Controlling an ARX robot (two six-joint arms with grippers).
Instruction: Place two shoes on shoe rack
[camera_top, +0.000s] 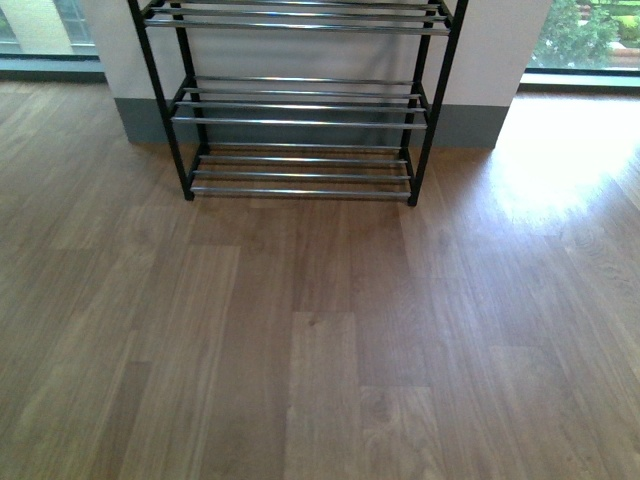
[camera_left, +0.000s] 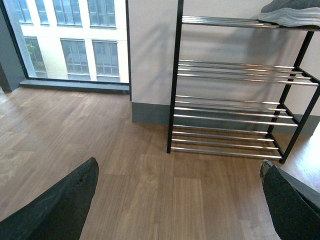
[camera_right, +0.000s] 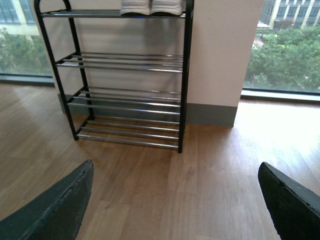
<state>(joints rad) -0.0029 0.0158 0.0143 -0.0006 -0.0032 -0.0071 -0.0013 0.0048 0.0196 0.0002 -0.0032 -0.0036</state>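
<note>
The shoe rack (camera_top: 300, 105), black-framed with chrome bars, stands against the wall ahead; the rack (camera_left: 235, 105) also shows in the left wrist view and the rack (camera_right: 125, 95) in the right wrist view. Two white soles of the shoes (camera_right: 151, 7) rest side by side on its top tier. A grey shoe with a white sole (camera_left: 292, 12) lies on the same tier in the left wrist view. My left gripper (camera_left: 180, 200) is open over bare floor, a good way back from the rack. My right gripper (camera_right: 175, 200) is open over bare floor too. Neither arm appears in the front view.
Wood plank floor (camera_top: 320, 350) stretches from me to the rack. A white wall with a grey skirting (camera_top: 480, 125) backs the rack. Floor-height windows (camera_left: 65, 40) flank the wall on both sides. The rack's lower tiers (camera_top: 300, 170) hold nothing.
</note>
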